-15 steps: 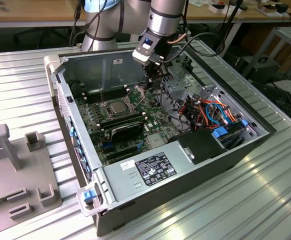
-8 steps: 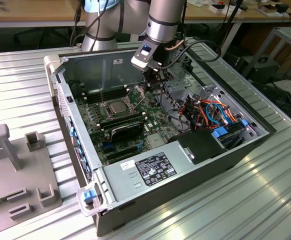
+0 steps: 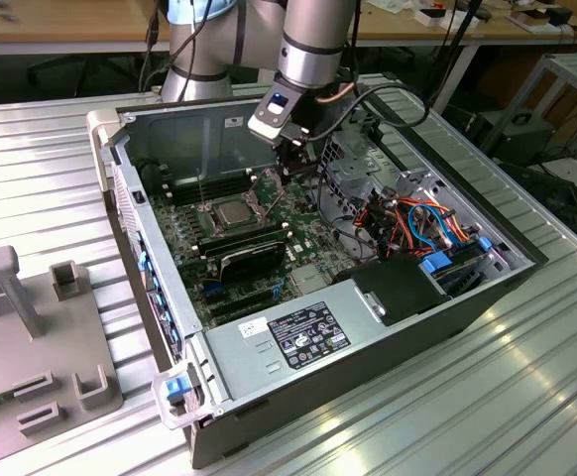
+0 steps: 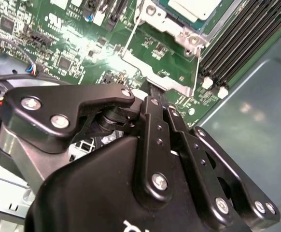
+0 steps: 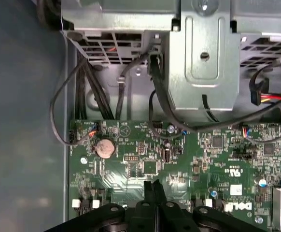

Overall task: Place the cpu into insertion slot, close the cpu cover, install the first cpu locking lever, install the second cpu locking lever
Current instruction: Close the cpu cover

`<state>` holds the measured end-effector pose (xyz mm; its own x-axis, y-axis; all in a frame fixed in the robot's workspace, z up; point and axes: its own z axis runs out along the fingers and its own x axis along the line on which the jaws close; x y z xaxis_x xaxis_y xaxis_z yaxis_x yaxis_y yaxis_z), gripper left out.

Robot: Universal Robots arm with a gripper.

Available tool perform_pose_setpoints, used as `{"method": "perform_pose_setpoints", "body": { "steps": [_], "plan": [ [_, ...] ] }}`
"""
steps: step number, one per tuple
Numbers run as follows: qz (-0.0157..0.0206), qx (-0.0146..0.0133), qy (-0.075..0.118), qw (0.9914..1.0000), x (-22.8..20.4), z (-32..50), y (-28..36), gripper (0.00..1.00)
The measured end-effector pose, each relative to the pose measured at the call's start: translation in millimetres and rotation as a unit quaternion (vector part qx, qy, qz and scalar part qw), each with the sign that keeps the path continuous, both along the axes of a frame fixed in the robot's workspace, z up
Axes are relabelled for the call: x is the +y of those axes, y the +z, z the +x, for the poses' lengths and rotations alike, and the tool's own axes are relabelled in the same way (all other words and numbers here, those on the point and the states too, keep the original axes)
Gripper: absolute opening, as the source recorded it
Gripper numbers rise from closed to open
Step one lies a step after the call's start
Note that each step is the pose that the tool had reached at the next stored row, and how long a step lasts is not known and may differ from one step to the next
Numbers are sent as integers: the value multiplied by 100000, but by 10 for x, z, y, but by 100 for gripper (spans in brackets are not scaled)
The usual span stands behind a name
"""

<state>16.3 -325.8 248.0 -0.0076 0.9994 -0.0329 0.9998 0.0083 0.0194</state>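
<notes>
The cpu (image 3: 231, 211), a silver-topped square chip, lies in the insertion slot (image 3: 212, 222) on the green motherboard; the second wrist view catches its corner (image 4: 193, 6). The cpu cover (image 4: 162, 53), a thin silver frame, stands tilted up off the socket on the side towards the arm (image 3: 268, 185). A thin wire lever (image 3: 201, 190) rises beside the socket's far side. My gripper (image 3: 290, 167) hangs just above the board beside the raised cover. Its black fingers (image 5: 149, 193) are pressed together, shut, with nothing seen between them. In the second wrist view the gripper (image 4: 152, 94) sits close to the cover's free edge.
Black memory slots (image 4: 237, 53) run alongside the socket. A metal drive cage (image 5: 198, 63) with dark cables rises behind the board. Coloured cables (image 3: 427, 223) fill the case's right side in the exterior view, and a power supply (image 3: 298, 332) its near side. A grey fixture (image 3: 31, 327) stands at the exterior view's left.
</notes>
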Motion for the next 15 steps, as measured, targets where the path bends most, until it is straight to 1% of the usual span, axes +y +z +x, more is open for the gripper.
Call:
{"method": "perform_pose_setpoints", "body": {
  "steps": [3,6,10,12,15],
  "plan": [
    [8,13,5,100000,4,-68,-9,11],
    [-2,37,0,100000,8,-118,-13,11],
    [8,30,4,100000,10,-159,-15,11],
    [8,31,-1,100000,11,-194,-16,11],
    [4,34,-1,100000,11,-213,-17,11]
  ]
}}
